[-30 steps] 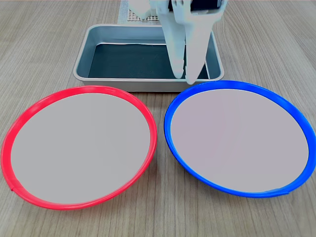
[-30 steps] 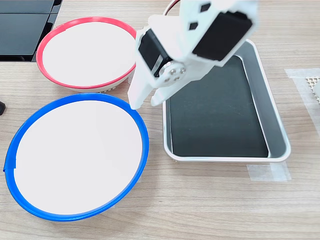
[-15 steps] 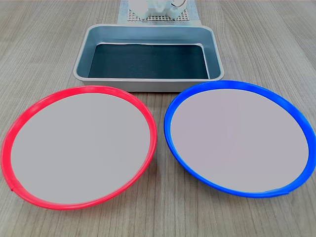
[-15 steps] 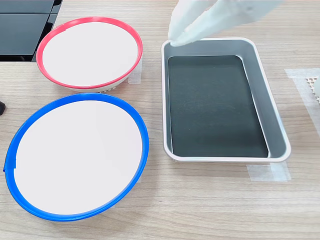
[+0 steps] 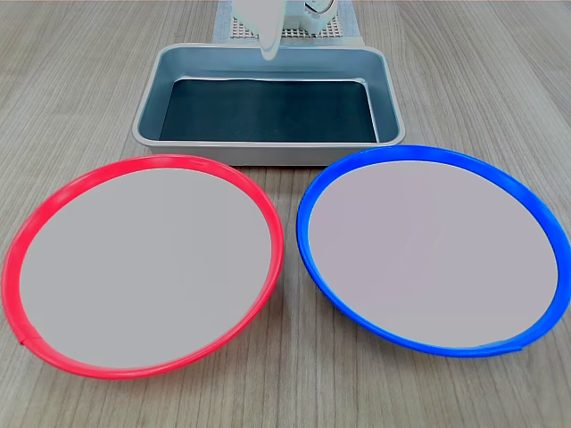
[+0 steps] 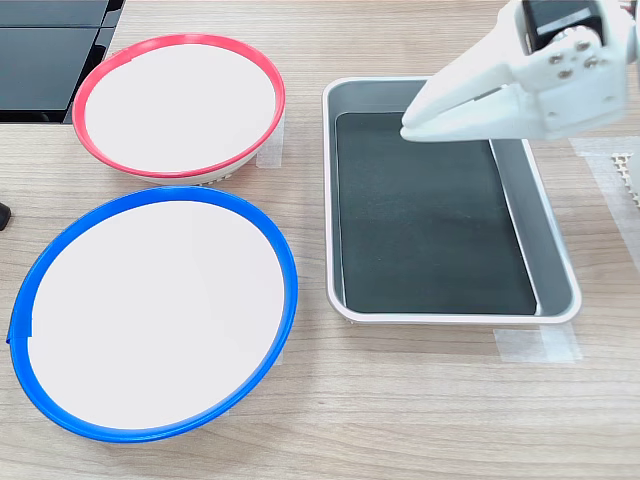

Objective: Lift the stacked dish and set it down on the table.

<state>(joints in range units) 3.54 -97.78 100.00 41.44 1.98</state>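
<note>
The blue-rimmed stacked dish (image 5: 433,245) (image 6: 150,310) lies flat on the table (image 5: 71,89) (image 6: 400,400), beside the red-rimmed dish (image 5: 143,263) (image 6: 180,105) and apart from it. Nothing rests in or on either dish. My white gripper (image 5: 268,49) (image 6: 407,130) hovers over the grey metal tray, well away from both dishes. Its fingers lie pressed together with nothing between them. In the first exterior view only its tip shows at the top edge.
The grey metal tray (image 5: 147,111) (image 6: 555,260) with a dark bottom stands behind the dishes in the first exterior view. Pale tape strips (image 6: 535,345) lie by the tray. A white mesh base (image 5: 330,31) sits past it. A black panel (image 6: 40,45) fills the second exterior view's top left.
My gripper has left the blue dish's rim and swung across above the tray, towards the second exterior view's right. Neither dish has moved.
</note>
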